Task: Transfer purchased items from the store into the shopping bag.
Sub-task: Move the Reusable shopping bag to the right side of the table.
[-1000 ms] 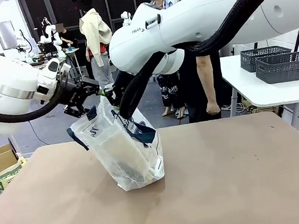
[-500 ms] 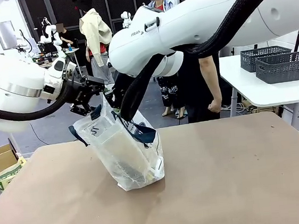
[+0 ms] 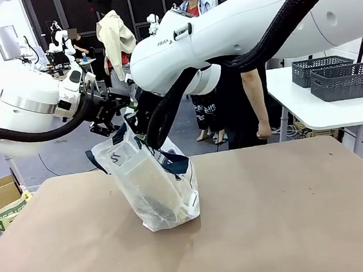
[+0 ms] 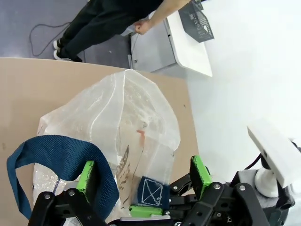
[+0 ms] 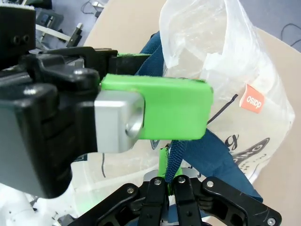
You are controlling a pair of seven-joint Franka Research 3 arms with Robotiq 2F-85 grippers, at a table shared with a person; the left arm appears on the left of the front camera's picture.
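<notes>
Green pads of the right claw [image 5: 169, 175] are pressed tight together on a navy strap handle [image 5: 207, 157] of the shopping bag [image 3: 152, 181], pinching the strap just above the bag's mouth. In the right wrist view the strap runs up from between the closed fingers and then bends off to the right across the clear plastic, while the other arm's big green pad [image 5: 160, 108] sits right in front of it, very close to the bag's top edge.

The left claw [image 4: 143, 186] stands fully spread at the bag's upper rim, holding nothing. Between its two green fingertips [image 4: 199, 170] lie the bag's mouth and a small navy patch with a crossed square; the second navy handle loop [image 4: 51, 150] hangs out on one side of the bag, beside the other fingertip.

The bag itself rests on the brown surface [image 3: 294, 215], left of the surface's middle, leaning with its top towards the two claws and its bottom flat down. Its plastic is whitish and see-through, with dark print and a small orange tag [image 5: 253, 100] near the top.

Beyond the bag, a person [image 3: 244, 84] in dark clothes stands at the far edge. To that side of the bag a white side table [image 3: 322, 111] carries dark grey baskets [image 3: 344, 80].
</notes>
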